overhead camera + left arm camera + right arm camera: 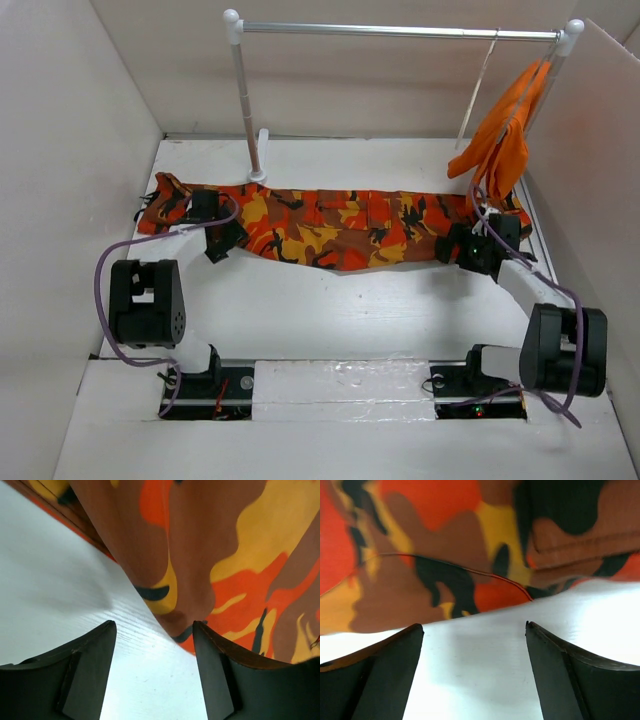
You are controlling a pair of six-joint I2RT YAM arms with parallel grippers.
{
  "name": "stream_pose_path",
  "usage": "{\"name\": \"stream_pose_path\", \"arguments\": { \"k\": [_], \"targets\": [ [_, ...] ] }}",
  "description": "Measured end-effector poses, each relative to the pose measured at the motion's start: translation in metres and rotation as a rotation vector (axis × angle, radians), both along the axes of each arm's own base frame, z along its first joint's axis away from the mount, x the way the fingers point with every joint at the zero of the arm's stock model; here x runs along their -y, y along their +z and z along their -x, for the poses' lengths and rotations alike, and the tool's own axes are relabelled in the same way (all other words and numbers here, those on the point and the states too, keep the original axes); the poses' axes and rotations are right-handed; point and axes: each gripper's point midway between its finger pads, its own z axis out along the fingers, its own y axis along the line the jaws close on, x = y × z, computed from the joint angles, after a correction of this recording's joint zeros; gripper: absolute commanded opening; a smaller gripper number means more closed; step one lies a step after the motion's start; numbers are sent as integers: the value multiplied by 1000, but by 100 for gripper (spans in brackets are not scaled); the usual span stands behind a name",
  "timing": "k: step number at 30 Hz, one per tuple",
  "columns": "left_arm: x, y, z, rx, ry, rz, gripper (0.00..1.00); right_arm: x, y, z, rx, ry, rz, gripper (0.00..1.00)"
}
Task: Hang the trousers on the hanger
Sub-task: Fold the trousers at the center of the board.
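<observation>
Where the trousers (pixel 340 225) lie stretched flat, left to right, across the far half of the table (pixel 350 320), a gripper sits at the near edge of each end. Both the left gripper (pixel 222 243) and the right gripper (pixel 457 247) have their fingers spread apart, clamping nothing. Behind, the hanger (pixel 478 90) dangles from the rail (pixel 400 31) beside an orange garment (pixel 505 135).

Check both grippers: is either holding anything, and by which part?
Nothing is held. The left gripper and right gripper are both open at the near edge of the trousers, with only bare table between their fingers.
</observation>
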Motion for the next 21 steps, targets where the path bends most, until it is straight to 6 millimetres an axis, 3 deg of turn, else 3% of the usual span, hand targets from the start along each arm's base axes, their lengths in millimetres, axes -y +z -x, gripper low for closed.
{"name": "stream_pose_path", "arguments": {
  "k": [4, 6, 7, 8, 9, 11, 14, 18, 21],
  "targets": [
    [10, -19, 5, -46, -39, 40, 63, 2, -28, 0, -59, -58, -52, 88],
    [13, -18, -4, -26, -51, 53, 58, 5, -29, -14, -29, -86, -68, 76],
    [14, -19, -9, -18, -52, 55, 42, 6, -30, -20, -14, -99, -76, 64],
    [14, -19, -14, -9, -51, 58, 28, 7, -32, -27, -1, -113, -87, 26],
    [14, -21, -17, -5, -45, 61, 6, 7, -32, -28, 0, -116, -89, 5],
    [15, -23, -23, 1, -40, 65, 0, 13, -34, -40, 31, -161, -103, 3],
    [12, -26, -25, -8, -27, 55, 0, 17, -33, -29, 24, -184, -103, 0],
    [12, -26, -22, -6, -21, 56, 0, 33, -15, 4, 49, -206, -61, 0],
    [23, -28, 0, -20, -43, 92, 0, 53, 1, 36, 66, -231, -41, 0]
  ]
}}
